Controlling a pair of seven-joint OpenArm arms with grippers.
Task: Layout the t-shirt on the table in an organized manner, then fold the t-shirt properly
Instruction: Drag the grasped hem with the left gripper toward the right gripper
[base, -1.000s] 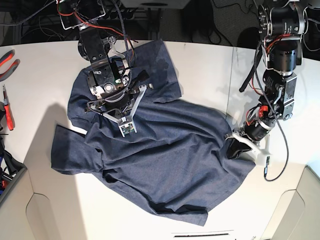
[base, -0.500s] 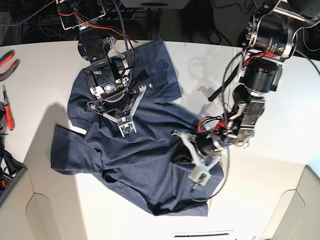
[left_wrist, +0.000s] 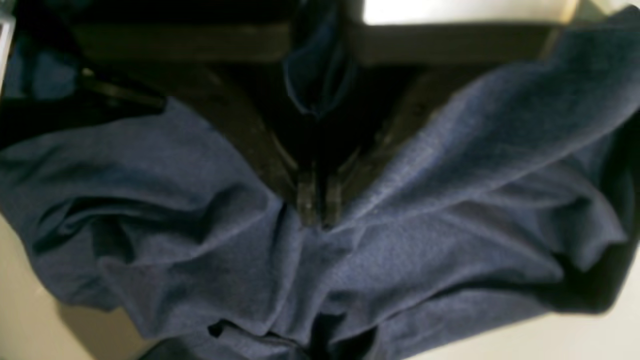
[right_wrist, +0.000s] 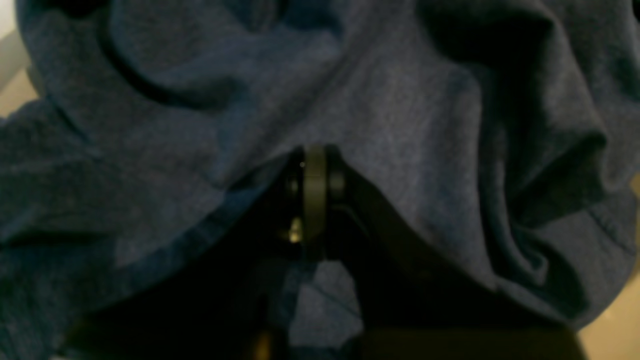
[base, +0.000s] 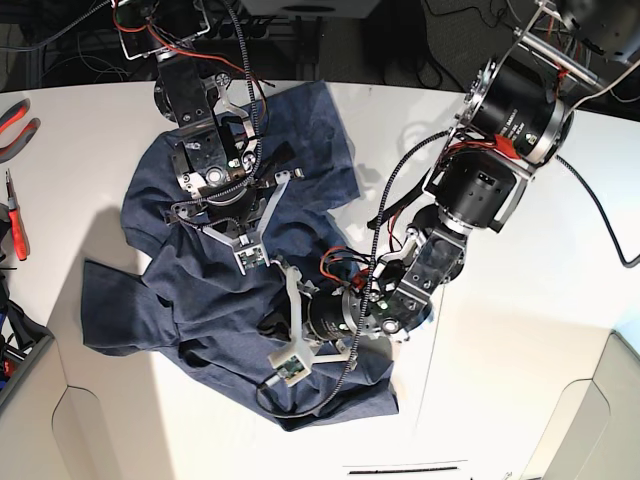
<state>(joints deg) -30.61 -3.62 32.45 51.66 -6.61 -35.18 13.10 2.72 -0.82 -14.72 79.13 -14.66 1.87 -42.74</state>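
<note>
On the white table, the rumpled navy t-shirt, soft, light and limp, is pinched in the closed left gripper; hems and shoulders likely offer surer holds.

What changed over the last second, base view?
The left gripper, shut on the t-shirt, swept from the table's right side toward the centre, dragging that shirt edge over the body and bunching it. The right gripper stayed shut and empty above the cloth near the collar.
</note>
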